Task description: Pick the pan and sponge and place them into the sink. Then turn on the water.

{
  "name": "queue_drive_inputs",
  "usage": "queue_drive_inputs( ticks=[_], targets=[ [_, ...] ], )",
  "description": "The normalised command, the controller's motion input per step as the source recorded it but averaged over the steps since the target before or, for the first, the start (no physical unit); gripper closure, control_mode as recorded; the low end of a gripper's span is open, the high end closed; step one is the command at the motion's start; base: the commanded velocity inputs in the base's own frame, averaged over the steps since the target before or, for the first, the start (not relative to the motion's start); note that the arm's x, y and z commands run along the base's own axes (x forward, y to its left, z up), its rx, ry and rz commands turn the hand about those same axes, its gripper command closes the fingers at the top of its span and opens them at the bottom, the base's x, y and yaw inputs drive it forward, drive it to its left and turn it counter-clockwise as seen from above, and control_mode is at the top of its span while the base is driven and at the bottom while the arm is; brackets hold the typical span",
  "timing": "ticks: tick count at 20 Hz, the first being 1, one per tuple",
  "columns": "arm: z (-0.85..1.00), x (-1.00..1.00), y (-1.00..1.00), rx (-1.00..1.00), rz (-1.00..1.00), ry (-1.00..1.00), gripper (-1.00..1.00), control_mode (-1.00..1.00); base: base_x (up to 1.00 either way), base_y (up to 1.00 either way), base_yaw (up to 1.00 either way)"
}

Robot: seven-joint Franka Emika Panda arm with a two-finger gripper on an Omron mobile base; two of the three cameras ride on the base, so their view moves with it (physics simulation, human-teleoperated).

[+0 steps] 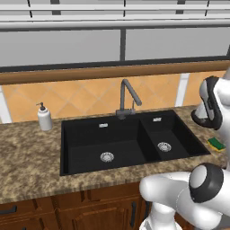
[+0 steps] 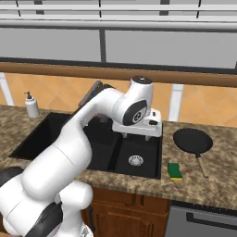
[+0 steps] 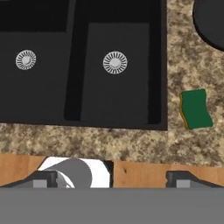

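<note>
Granite counter, unlabelled sponge beside sink

The sink is flat black with shiny silver drains, and the faucet is dark grey. The counter is speckled brown-and-tan granite. The sponge shows green on top with a yellow edge (barely visible). The pan is black with a pale wood handle. The soap dispenser is white with a black pump. The backsplash is orange tile.

Even, bright, flat rendered light with no glare, only faint shadows, and slightly soft, low-resolution edges throughout.
</note>
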Motion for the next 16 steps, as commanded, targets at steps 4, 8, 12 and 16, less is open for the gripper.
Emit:
queue_drive_inputs(
  ticks=[4,8,12,16],
  targets=[
    [-0.56,0.01,-0.85,0.00,-0.01,0.03,-1.00,-1.00,0.00,0.00,0.00],
    [-0.42,0.07,-0.62,0.00,-0.04,0.03,-1.00,-1.00,0.00,0.00,0.00],
    [-0.32,0.22,-0.54,-0.01,-0.02,0.01,-1.00,-1.00,0.00,0.00,0.00],
    [-0.33,0.23,-0.59,0.00,0.00,0.01,-1.00,-1.00,0.00,0.00,0.00]
  ],
)
